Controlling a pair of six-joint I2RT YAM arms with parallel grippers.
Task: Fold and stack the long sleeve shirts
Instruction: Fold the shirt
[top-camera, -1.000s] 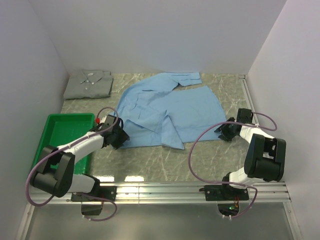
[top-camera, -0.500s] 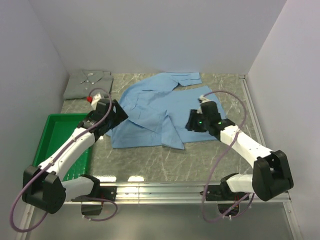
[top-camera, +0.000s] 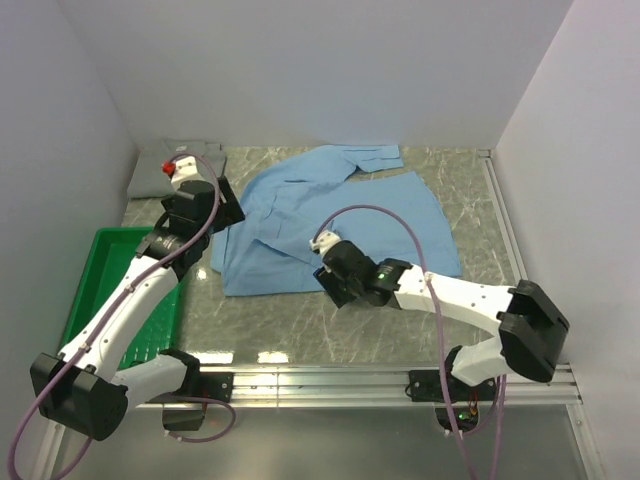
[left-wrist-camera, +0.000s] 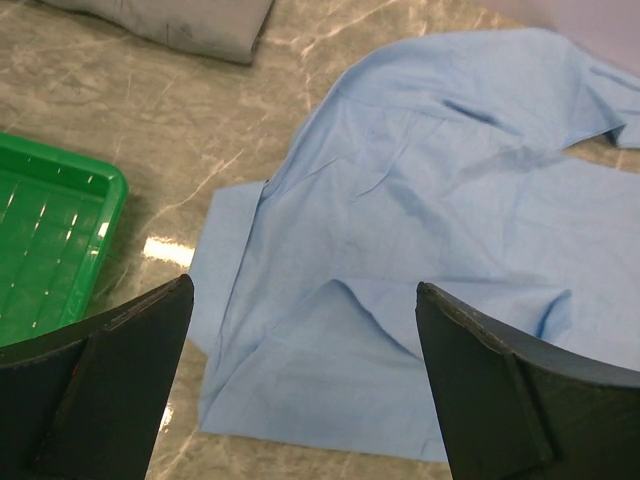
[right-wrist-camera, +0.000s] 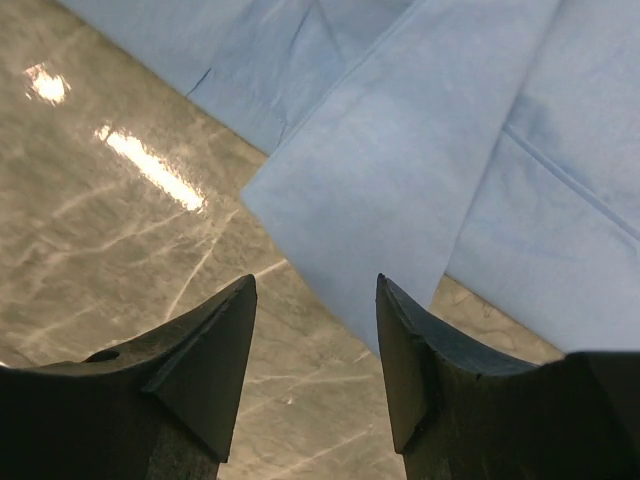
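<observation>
The light blue shirt (top-camera: 350, 210) lies spread and rumpled on the table's middle, its collar toward the left. The pale grey-green shirt (top-camera: 150, 180) lies folded at the back left, partly behind my left arm. My left gripper (top-camera: 222, 210) hovers open and empty above the blue shirt's left edge. In the left wrist view the gripper (left-wrist-camera: 303, 290) is wide open over a raised crease of the blue shirt (left-wrist-camera: 430, 200). My right gripper (top-camera: 335, 280) is open and empty at the shirt's front edge. In the right wrist view the gripper (right-wrist-camera: 316, 285) stands just before a front corner of the shirt (right-wrist-camera: 390, 190).
A green plastic tray (top-camera: 115, 255) sits at the left, beside and under my left arm, and shows in the left wrist view (left-wrist-camera: 50, 240). The folded grey-green shirt (left-wrist-camera: 190, 20) is at the top of that view. White walls close the back and sides.
My left arm rose and swung back from the shirt's front left edge toward the back left. My right arm swept from the shirt's right edge to the shirt's front edge.
</observation>
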